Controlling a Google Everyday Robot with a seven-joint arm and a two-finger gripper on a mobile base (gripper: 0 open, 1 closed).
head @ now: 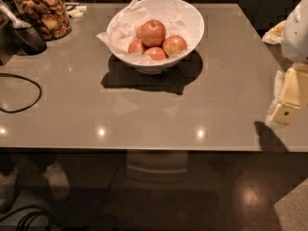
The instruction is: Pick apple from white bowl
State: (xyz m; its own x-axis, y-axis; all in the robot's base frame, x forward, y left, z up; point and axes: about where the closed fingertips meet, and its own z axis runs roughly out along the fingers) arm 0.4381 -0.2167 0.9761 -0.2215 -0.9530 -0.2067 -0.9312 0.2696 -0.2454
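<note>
Apple (153, 32) tops pile in white bowl (195, 20), near far edge of surface (144, 117). Claw (288, 102) at right edge, well apart; open. Best approach: descend from above, clear of smaller apples (174, 45) and paper lining (120, 32).

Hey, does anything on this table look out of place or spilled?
Nothing spilled or damaged. The crumpled paper lining hangs over the white bowl's left rim, and a black cable loops onto the table's left side. The apple sits atop the others; the gripper hovers at the right edge.
</note>
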